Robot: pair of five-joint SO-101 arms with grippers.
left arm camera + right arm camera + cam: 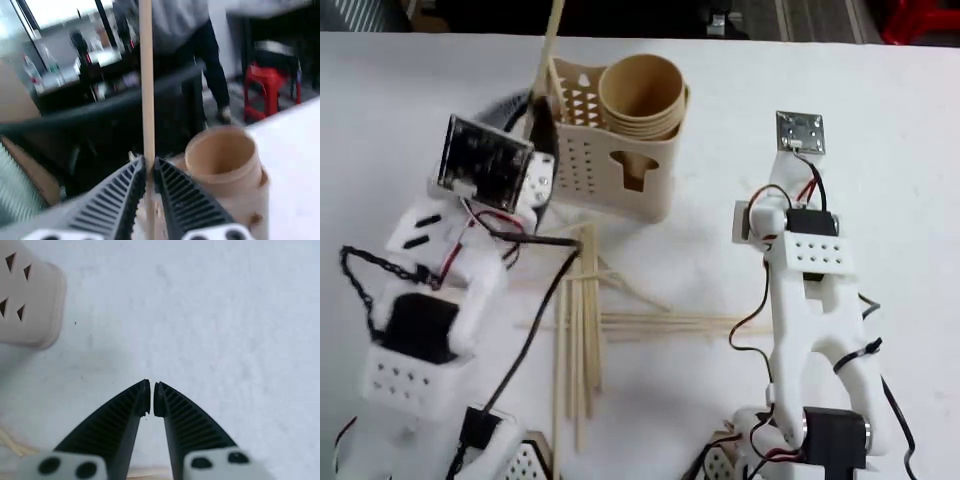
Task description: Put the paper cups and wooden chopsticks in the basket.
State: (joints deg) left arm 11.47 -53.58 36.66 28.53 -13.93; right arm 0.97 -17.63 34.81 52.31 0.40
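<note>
Left claw [149, 172] grips one chopstick [146, 75] upright by the basket [620, 190]; its top is cut off. Right claw [151, 399] is closed, empty, over the table [225, 315].

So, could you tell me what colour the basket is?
The basket is pale beige; the high view shows it best.

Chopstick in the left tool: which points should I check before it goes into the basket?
1. The left tool holds the chopstick upright: ok.
2. Its lower end is over the basket opening: cannot tell.
3. The paper cups sit inside the basket: ok.
4. The right tool is shut, empty, apart from the basket: ok.
5. No loose chopsticks on the table: not ok, many lie there.
</note>
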